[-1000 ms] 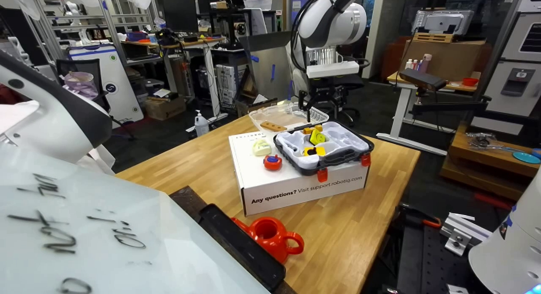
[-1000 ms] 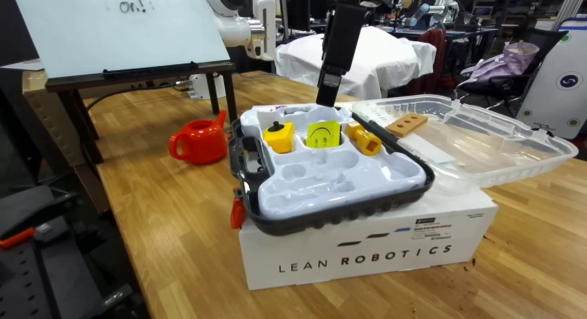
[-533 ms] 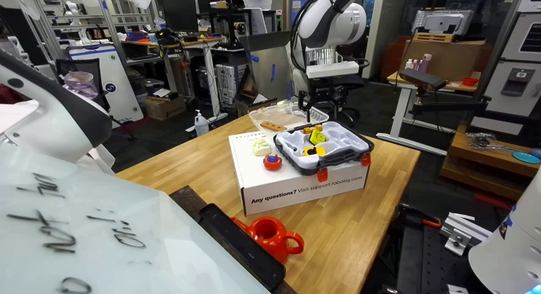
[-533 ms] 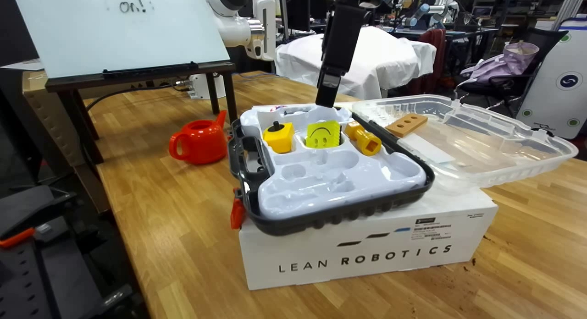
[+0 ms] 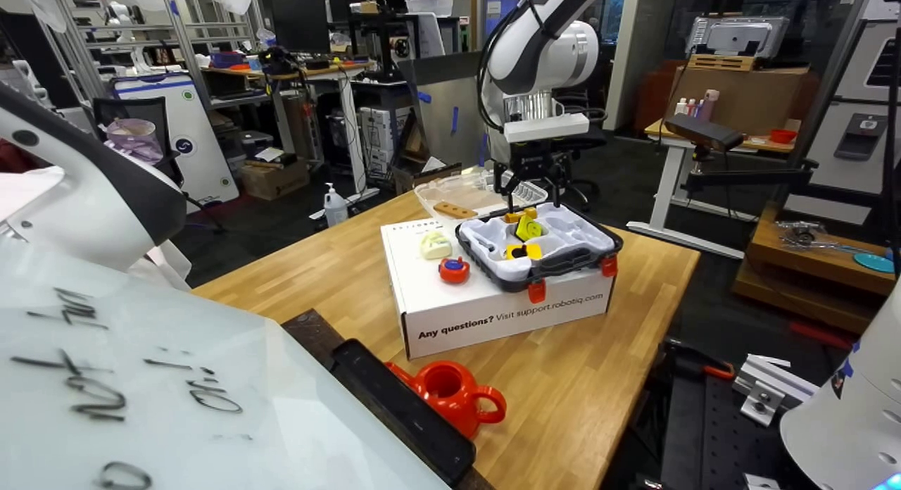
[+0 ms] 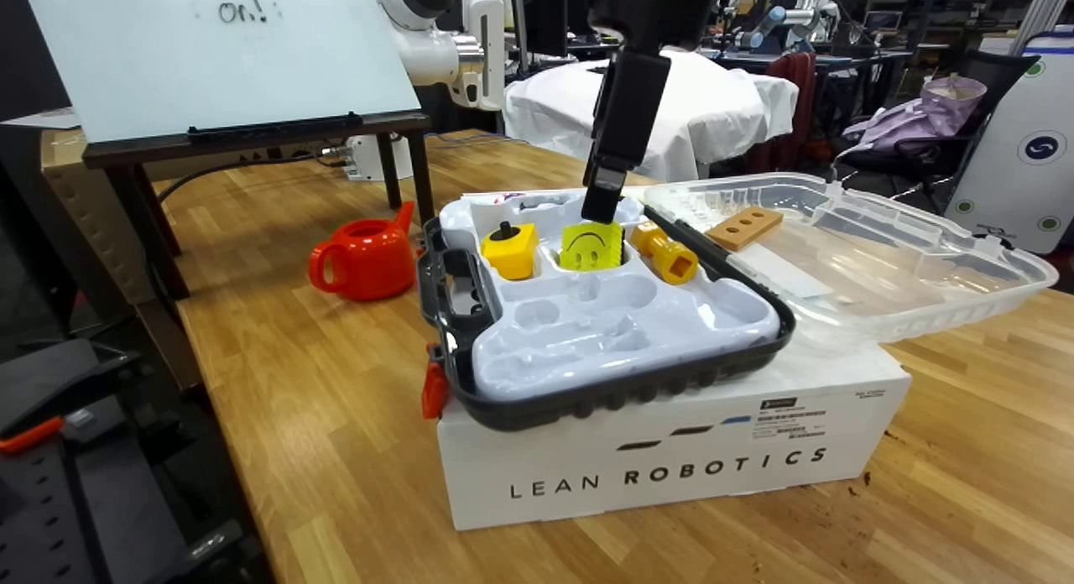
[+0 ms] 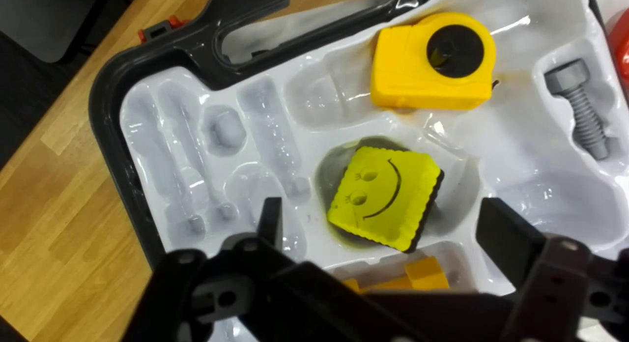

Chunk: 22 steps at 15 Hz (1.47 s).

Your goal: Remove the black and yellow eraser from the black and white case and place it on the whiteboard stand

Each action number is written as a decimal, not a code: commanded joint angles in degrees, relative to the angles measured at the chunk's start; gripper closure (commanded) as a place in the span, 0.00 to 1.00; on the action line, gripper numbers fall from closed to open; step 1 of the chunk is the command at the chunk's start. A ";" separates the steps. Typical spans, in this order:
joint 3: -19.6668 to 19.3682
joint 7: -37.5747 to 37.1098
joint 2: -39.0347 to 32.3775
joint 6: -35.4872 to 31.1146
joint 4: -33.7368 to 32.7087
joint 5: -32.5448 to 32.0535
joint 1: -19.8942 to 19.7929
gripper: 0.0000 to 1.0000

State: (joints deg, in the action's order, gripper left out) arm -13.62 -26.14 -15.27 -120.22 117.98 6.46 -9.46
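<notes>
The yellow eraser with a black underside and a drawn smiley face (image 7: 385, 197) sits tilted in a round hollow of the case. It also shows in both exterior views (image 5: 528, 228) (image 6: 591, 247). The black and white case (image 6: 520, 416) lies open on a white box, and its white tray fills much of the wrist view (image 7: 113, 116). My gripper (image 7: 382, 204) is open and empty above the case, its fingers apart on either side of the eraser and not touching it. Its fingertip (image 6: 600, 211) overlaps the eraser's top edge in an exterior view. The whiteboard stand (image 6: 226, 64) (image 5: 176, 377) stands across the table.
A yellow tape measure (image 7: 432, 62), a grey bolt (image 7: 582, 108) and a yellow-orange toy tool (image 6: 671, 257) lie in the case. The clear lid (image 6: 914, 265) spreads out behind it. The white box (image 6: 671, 475) is underneath. A red teapot (image 6: 369, 257) stands near the whiteboard's ledge (image 6: 268, 132).
My gripper has come down toward the eraser over the last half second, after staying almost still before that. The eraser and the case have not moved.
</notes>
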 commanded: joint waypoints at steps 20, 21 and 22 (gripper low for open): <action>-0.03 -2.00 -4.80 3.20 -3.97 0.50 -0.14 0.00; -0.10 -1.94 -5.01 3.38 -4.03 0.60 -0.22 0.00; -0.16 -1.96 -5.24 3.45 -4.10 0.64 -0.26 0.00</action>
State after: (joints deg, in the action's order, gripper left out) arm -13.71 -27.58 -19.40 -118.78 115.43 6.47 -9.25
